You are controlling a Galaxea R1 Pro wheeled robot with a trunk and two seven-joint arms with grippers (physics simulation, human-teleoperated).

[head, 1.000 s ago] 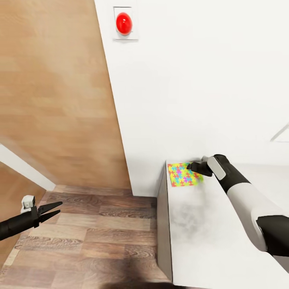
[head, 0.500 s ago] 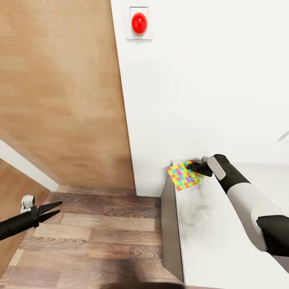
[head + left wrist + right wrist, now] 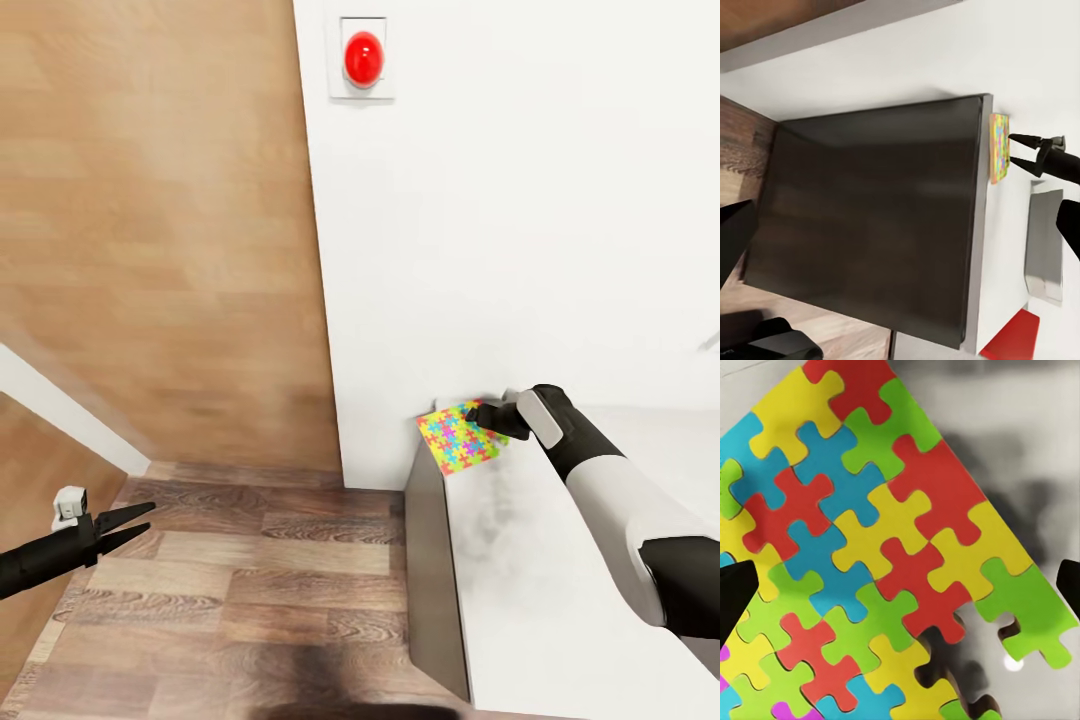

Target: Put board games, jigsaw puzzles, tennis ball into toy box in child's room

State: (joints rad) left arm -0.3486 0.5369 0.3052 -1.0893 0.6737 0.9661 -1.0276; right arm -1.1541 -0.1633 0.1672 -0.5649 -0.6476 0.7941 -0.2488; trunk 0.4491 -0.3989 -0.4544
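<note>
Since the earlier head frames the whole picture has slid rightward, so my camera turned; against the worktop, the jigsaw puzzle (image 3: 458,437) has swung from lying square in the far left corner to sitting turned, its corner poking past the left edge.

Head view: my right gripper (image 3: 475,412) sits at the puzzle's far right edge, its black fingers on the puzzle; whether they are apart or pinched I cannot tell from this angle. The puzzle lies at the far left corner of the white worktop (image 3: 540,590), close to the white wall (image 3: 520,200). A red button (image 3: 364,58) in a pale plate is mounted high on that wall. My left gripper (image 3: 135,525) hangs over the wood-plank floor (image 3: 250,590) at near left, fingers apart, holding nothing. A wood panel (image 3: 160,230) fills the far left.

Left wrist view: the puzzle (image 3: 999,147) shows edge-on at the worktop's corner, above its dark side panel (image 3: 870,225). The right gripper (image 3: 1022,148) shows with its two fingertips spread, one at each side of the puzzle's edge.

Right wrist view: the puzzle (image 3: 870,547) lies flat on the worktop (image 3: 1020,450), with dark fingertips (image 3: 735,592) wide apart at either side.
</note>
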